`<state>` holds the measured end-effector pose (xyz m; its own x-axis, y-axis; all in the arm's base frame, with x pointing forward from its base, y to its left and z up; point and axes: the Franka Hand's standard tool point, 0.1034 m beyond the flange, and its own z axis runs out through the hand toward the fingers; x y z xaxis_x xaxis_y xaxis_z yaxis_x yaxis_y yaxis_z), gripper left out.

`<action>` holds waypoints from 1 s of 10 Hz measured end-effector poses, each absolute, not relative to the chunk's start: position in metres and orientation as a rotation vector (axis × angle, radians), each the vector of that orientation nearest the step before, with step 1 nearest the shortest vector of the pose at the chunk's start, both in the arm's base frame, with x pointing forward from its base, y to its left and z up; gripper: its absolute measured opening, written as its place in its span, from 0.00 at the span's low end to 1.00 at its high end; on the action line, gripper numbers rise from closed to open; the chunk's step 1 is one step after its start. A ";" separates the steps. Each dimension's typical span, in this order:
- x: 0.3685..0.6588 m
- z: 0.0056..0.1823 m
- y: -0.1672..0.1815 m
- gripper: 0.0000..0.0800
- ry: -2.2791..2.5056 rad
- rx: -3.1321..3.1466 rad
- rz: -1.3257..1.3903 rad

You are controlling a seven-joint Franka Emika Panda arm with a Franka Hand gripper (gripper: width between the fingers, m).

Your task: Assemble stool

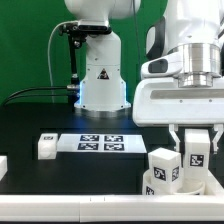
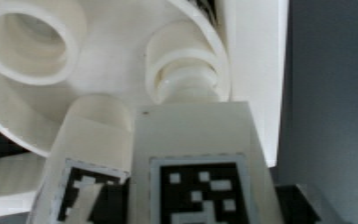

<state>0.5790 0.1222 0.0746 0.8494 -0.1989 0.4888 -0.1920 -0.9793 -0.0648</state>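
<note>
**Leg over the seat: a crooked entry is what I am worrying about**

I am watching the lower right of the exterior view. There the gripper [image 1: 197,140] is hanging over the white plastic round disc seat [image 1: 152,187], which is lying on the black table [image 1: 60,175]. Its two dark fingers are standing either side of a short chunky white leg with black-and-white square tags [image 1: 197,155]. They are clamping it. A second leg [image 1: 164,166] of the same kind is standing tilted just beside it, toward the exterior view's left.

In the wrist view the leg [image 2: 176,165] is filling the foreground, and the seat [image 2: 51,95] with a round socket [image 2: 188,75] is showing beyond its end. Whether the leg's tip is touching the socket is hidden from me.

I am judging three risks:
- **Jamming:** if the leg is sitting slightly off the socket's centre or tilting, pushing down could be jamming it on the rim.
- **Seat sliding:** white rails are bracing the seat only at its front and right. A sideways or twisting load could be sliding it across the table.
- **Crowding:** the second leg is close enough that a finger could be nudging it. If the hold is loose, the leg could be slipping.

The thin flat white marker board [image 1: 97,143] and a small white block [image 1: 47,146] are lying well apart, at centre left.
</note>
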 end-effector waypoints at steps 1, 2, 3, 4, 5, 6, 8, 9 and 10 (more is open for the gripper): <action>0.579 0.074 0.123 0.41 0.330 -2.989 -0.854; 0.578 0.074 0.123 0.41 0.338 -2.982 -0.886; 0.577 0.073 0.123 0.41 0.353 -2.974 -0.916; 0.575 0.073 0.123 0.41 0.372 -2.973 -0.924; 0.576 0.073 0.122 0.41 0.355 -2.981 -0.921; 0.576 0.073 0.122 0.41 0.349 -2.984 -0.921; 0.576 0.073 0.122 0.69 0.334 -2.989 -0.921; 0.575 0.072 0.122 0.69 0.327 -2.994 -0.914; 0.575 0.072 0.121 0.79 0.328 -3.008 -0.868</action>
<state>0.5750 0.1209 0.0718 0.8262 -0.1976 0.5276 -0.2009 -0.9782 -0.0518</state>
